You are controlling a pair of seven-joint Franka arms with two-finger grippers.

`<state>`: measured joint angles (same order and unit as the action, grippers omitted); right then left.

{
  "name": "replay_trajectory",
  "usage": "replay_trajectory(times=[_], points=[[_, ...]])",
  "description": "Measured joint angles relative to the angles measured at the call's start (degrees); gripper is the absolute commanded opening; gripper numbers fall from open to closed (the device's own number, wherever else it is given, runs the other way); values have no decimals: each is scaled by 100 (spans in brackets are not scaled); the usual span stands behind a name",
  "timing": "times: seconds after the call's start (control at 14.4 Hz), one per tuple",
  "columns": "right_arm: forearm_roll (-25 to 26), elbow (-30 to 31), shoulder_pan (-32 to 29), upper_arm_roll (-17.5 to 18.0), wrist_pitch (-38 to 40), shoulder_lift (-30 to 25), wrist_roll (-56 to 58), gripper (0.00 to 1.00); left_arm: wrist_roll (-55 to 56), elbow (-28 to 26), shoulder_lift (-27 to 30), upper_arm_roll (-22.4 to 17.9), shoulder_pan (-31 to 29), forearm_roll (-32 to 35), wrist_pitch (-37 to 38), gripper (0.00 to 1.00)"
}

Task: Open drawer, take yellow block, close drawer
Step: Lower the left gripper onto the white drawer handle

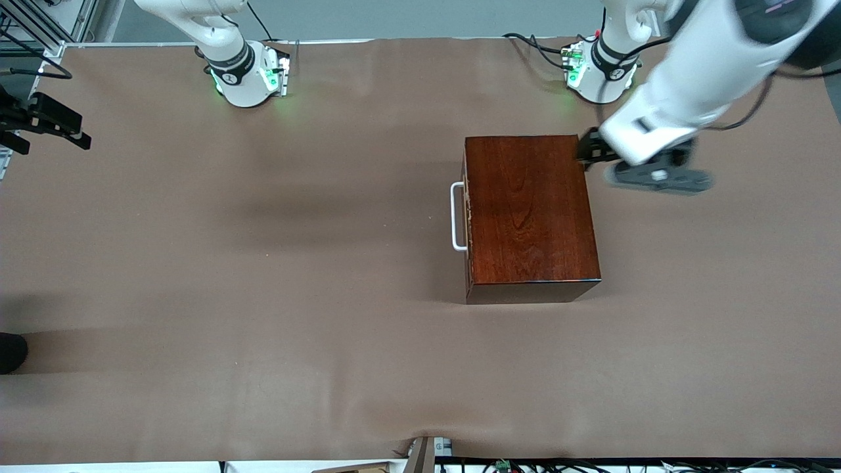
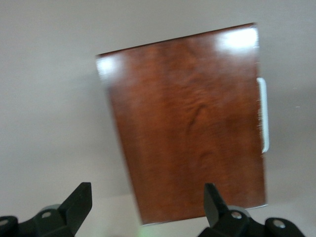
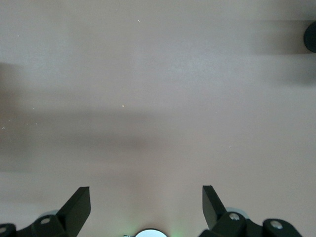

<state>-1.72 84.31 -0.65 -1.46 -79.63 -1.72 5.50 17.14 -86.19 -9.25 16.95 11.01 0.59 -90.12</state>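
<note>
My left hand (image 2: 148, 210) hangs over the counter (image 1: 263, 295) just beside the wooden box (image 1: 531, 213), at its corner toward the arm bases; fingers spread wide, holding nothing. My right hand (image 3: 146, 207) is also wide open and empty, over bare counter; that arm waits. Drawer (image 1: 466, 217) is shut, white handle (image 1: 456, 217) on the box side facing the right arm's end. Yellow block not visible, prob. inside the drawer.

Risks, my guess: left hand is at the wrong side of the box, so reaching the handle means crossing over the top and maybe clipping the edge. Pulling the handle w/o bracing could drag the whole box instead of sliding the drawer.

No brands, labels or readable writing anywhere.
</note>
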Motion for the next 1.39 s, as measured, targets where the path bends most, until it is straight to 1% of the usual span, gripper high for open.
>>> replay_trajectory(times=[0.14, 0.28, 0.42, 0.62, 0.9, 1.18, 1.25, 1.39], points=[[-1, 1, -3, 1, 0, 2, 0, 100, 228, 225, -390, 10, 381, 1, -261, 100], [-1, 2, -7, -2, 0, 2, 0, 100, 749, 484, -852, 0, 888, 85, -566, 100], [-2, 2, -9, -2, 0, 3, 0, 100, 1132, 779, -1297, -11, 1275, 226, -668, 100], [-2, 2, -10, -1, -1, 3, 0, 100, 1603, 1155, -1844, -197, 1785, 521, -843, 100], [-3, 2, -11, 0, -1, 3, 0, 100, 2222, 1277, -2268, -794, 2636, 551, -1204, 100], [-5, 2, -11, 1, -1, 3, 0, 100, 2780, 1334, -2696, -1738, 3665, 558, -1449, 100], [-6, 2, -11, 1, -1, 3, 0, 100, 2891, 1352, -2808, -1903, 3852, 559, -1494, 100], [-7, 2, -11, 2, -1, 3, 0, 100, 3012, 1372, -3010, -2063, 4063, 565, -1524, 100]])
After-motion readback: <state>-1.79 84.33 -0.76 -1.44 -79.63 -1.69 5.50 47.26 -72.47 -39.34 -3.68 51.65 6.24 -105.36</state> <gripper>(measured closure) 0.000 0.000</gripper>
